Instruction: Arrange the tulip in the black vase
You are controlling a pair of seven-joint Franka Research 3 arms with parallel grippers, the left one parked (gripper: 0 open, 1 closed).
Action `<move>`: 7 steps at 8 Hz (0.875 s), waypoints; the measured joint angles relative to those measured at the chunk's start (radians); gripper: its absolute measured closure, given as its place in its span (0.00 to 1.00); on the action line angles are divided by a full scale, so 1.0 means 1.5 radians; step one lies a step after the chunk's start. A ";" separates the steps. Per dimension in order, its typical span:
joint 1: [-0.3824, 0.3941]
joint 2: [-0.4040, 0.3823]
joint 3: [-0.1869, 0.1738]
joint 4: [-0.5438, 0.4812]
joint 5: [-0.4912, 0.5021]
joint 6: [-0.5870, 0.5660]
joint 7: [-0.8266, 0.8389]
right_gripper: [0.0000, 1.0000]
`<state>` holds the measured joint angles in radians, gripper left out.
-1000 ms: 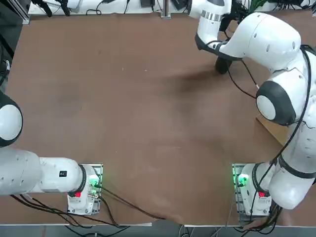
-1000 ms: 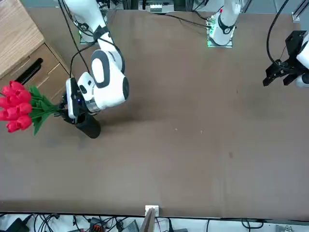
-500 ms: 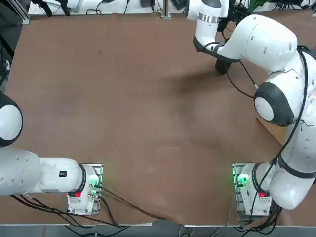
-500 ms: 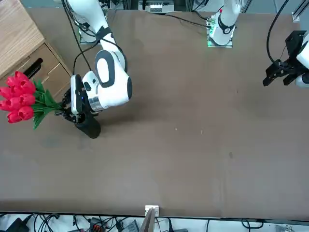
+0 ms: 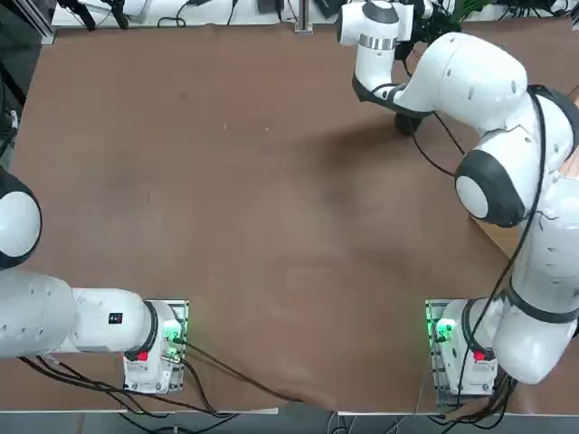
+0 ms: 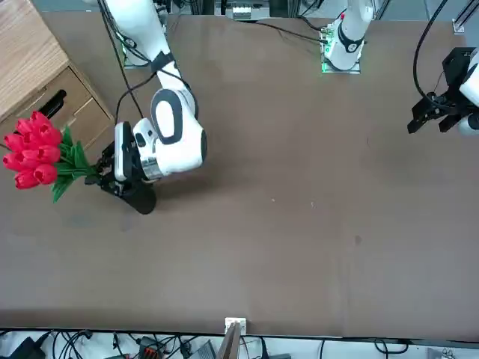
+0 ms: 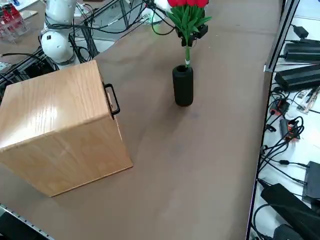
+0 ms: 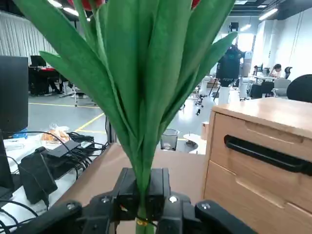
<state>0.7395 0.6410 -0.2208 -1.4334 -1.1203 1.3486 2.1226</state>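
Front view, left to right: red tulip (image 6: pixel 34 149) blooms stick out sideways past the wooden drawer cabinet (image 6: pixel 34 67), its stem clamped tight in my right gripper (image 6: pixel 103 173), held directly over the mouth of the black vase (image 6: pixel 138 198) standing on the brown table (image 6: pixel 299 224).

Right gripper (image 8: pixel 142 202) clamped closed, right arm outstretched

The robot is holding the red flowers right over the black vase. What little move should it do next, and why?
Probably lower straight down. The right gripper is shut on the tulip, held upright, and its stem tip sits right at the mouth of the black vase. Whether it is inside yet, I cannot tell. Sliding down should seat the stem deeper before letting go.
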 joint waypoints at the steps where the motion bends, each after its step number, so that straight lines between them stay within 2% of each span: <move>1: 0.000 0.012 -0.001 0.007 0.000 0.000 0.006 0.90; 4: 0.001 0.019 -0.001 0.014 0.003 -0.003 0.009 0.90; 7: 0.006 0.018 0.000 0.017 0.009 -0.044 -0.010 0.90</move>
<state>0.7478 0.6682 -0.2212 -1.4075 -1.1065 1.2821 2.1077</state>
